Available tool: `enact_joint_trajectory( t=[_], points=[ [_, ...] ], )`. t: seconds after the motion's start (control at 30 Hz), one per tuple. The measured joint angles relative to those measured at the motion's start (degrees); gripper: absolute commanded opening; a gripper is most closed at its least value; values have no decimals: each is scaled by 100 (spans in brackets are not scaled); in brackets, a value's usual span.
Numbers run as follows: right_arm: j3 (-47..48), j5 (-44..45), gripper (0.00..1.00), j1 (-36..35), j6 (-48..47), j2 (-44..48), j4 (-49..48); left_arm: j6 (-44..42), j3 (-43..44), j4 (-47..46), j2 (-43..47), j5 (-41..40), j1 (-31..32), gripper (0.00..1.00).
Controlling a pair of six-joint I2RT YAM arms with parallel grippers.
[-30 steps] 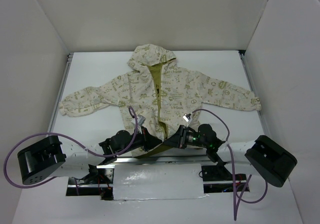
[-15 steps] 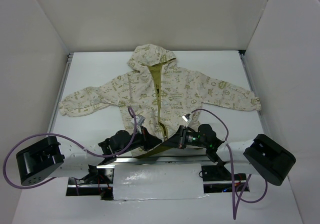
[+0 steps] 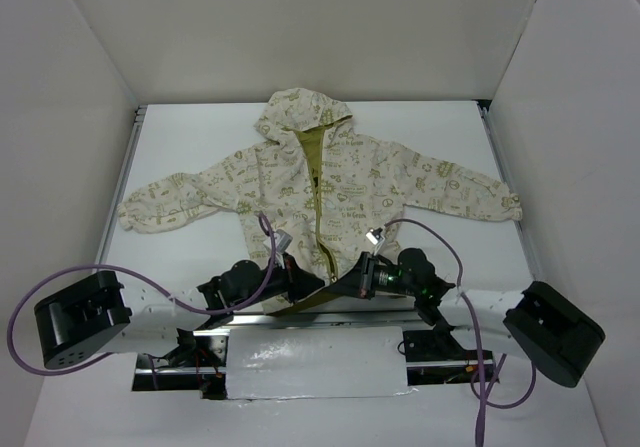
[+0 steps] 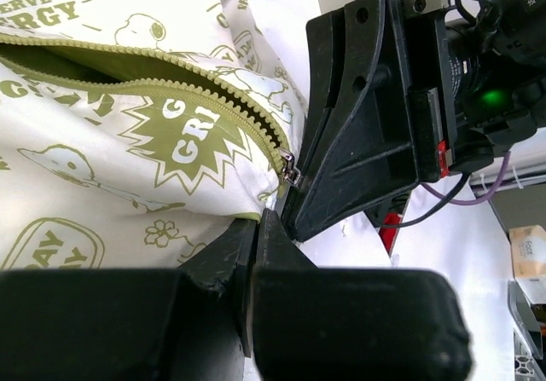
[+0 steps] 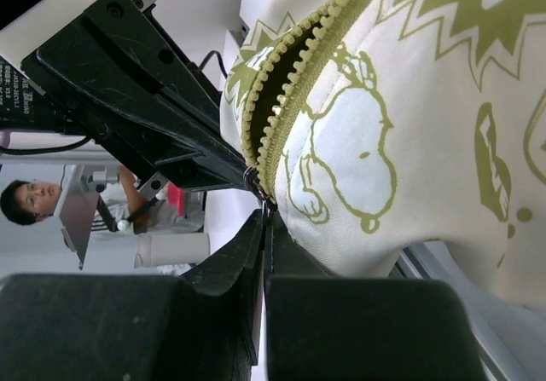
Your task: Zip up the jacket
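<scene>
With left end effector (image 4: 258,221) pinching jacket (image 3: 352,182) hem (image 4: 242,214) and right end effector (image 5: 264,214) clamped on zipper pull (image 4: 290,173), hold hem taut; draw straight toward hood (image 3: 300,113).

Olive-green lettering "ERGY" and white lettering "GRI" printed on the cream jacket (image 4: 94,176)

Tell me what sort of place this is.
Probably a robotics lab test cell: a white table walled by plain white panels, a left arm and right arm bolted at its near edge, a person beyond.
</scene>
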State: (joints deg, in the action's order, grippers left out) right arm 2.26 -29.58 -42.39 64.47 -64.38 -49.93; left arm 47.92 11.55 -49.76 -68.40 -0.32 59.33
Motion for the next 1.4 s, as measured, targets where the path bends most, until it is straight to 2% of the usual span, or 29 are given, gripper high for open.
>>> enact_joint_trajectory(
  t=[0.23, 0.43, 0.9, 1.2, 1.4],
  points=[
    [155, 72, 0, -20, 50, 782, 1410, -109, -74, -411, -334, 170, 0, 0],
    [581, 168, 0, 33, 179, 863, 2374, -173, -72, -715, -645, 260, 0, 0],
    [1360, 472, 0, 190, 562, 743, 3235, -492, 24, -584, -748, -7, 323, 0],
    [2323, 413, 0, 678, 647, -1150, 2874, -656, -2, -389, -699, 2, 518, 0],
    [2983, -13, 0, 1115, 754, -2479, 2505, -769, -90, 17, -219, -42, 608, 0]
  ],
)
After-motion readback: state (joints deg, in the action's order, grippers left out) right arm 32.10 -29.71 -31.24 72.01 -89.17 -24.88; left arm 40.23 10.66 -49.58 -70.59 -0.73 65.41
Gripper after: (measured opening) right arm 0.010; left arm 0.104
